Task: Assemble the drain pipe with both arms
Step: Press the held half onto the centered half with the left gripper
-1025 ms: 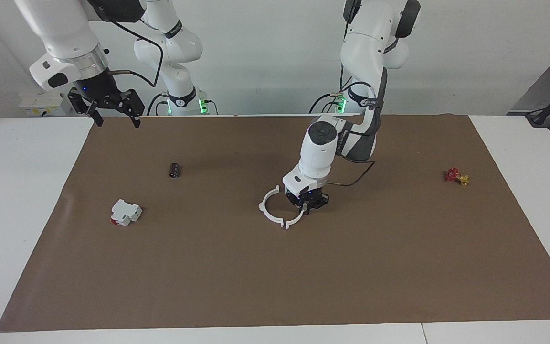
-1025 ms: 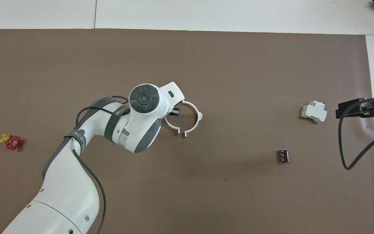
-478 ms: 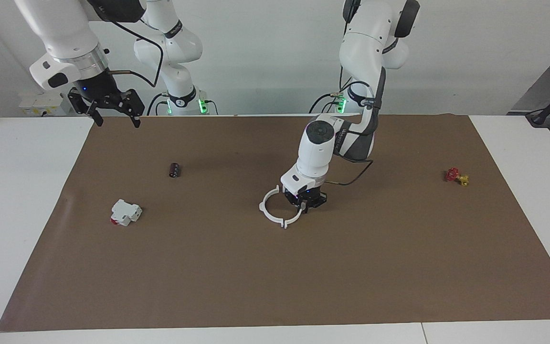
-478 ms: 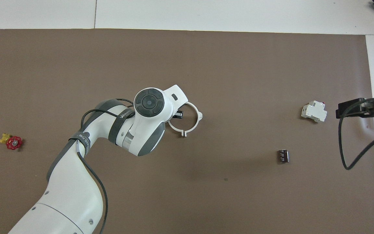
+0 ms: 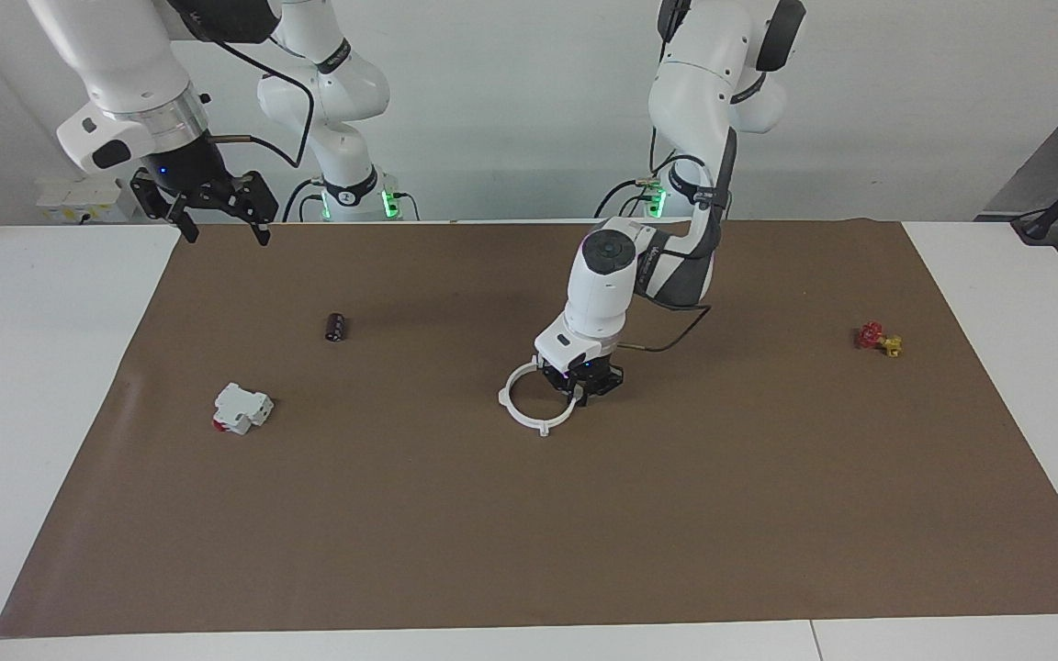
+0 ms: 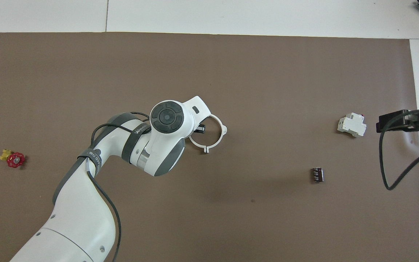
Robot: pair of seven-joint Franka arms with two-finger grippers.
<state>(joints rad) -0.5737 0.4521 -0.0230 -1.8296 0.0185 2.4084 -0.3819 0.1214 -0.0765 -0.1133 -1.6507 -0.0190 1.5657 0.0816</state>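
Observation:
The drain pipe lies near the middle of the brown mat as one closed white ring with small tabs on its rim. My left gripper is down at the ring's edge toward the left arm's end, shut on that half of the ring. In the overhead view the left wrist hides most of this gripper and part of the ring. My right gripper hangs open and empty, high over the mat's edge at the right arm's end, and its tip shows at the side of the overhead view.
A white-and-red block and a small black cylinder lie on the mat toward the right arm's end. A red and yellow valve lies toward the left arm's end. White table surface borders the brown mat.
My left gripper slid its white arc toward the right arm's end against the other arc. The gap between the two halves has closed into one ring. The right arm has not moved.

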